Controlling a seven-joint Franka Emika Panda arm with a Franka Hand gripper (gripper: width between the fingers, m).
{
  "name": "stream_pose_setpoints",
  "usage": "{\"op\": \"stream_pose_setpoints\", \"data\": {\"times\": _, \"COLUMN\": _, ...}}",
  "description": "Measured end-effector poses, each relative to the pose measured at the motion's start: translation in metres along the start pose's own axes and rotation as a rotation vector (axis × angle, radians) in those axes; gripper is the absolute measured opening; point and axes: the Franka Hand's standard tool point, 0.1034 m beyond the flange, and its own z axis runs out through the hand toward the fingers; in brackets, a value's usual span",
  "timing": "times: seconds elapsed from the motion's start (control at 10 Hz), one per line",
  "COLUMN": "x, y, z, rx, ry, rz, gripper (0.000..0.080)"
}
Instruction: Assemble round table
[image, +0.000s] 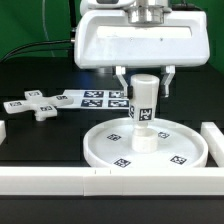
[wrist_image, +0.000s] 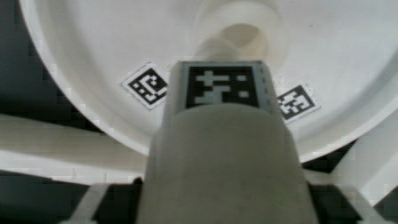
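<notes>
Black table (image: 40, 135), bars (image: 60, 180) bordering disc (image: 100, 148), end effector (image: 145, 88) gripping cylinder (image: 143, 125)

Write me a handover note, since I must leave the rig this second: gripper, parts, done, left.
Gripper: shut on the taller marker-tagged cylinder, holding it upright.
Parts: the cylinder's foot is over the centre of the large rimmed disc. The cross-shaped piece lies loose at the exterior view's left, beside the marker board.
Done: cylinder brought over the disc's centre; it is not yet placed.
Left: probably seat it, release, then fit the cross-shaped piece.
</notes>
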Motion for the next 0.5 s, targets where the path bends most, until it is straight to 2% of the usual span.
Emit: {"op": "stream_pose_setpoints", "data": {"times": 0.5, "x": -0.001, "y": -0.01, "z": 0.0, "rx": 0.011, "ry": -0.009, "rz": 0.02, "gripper": 0.0409}}
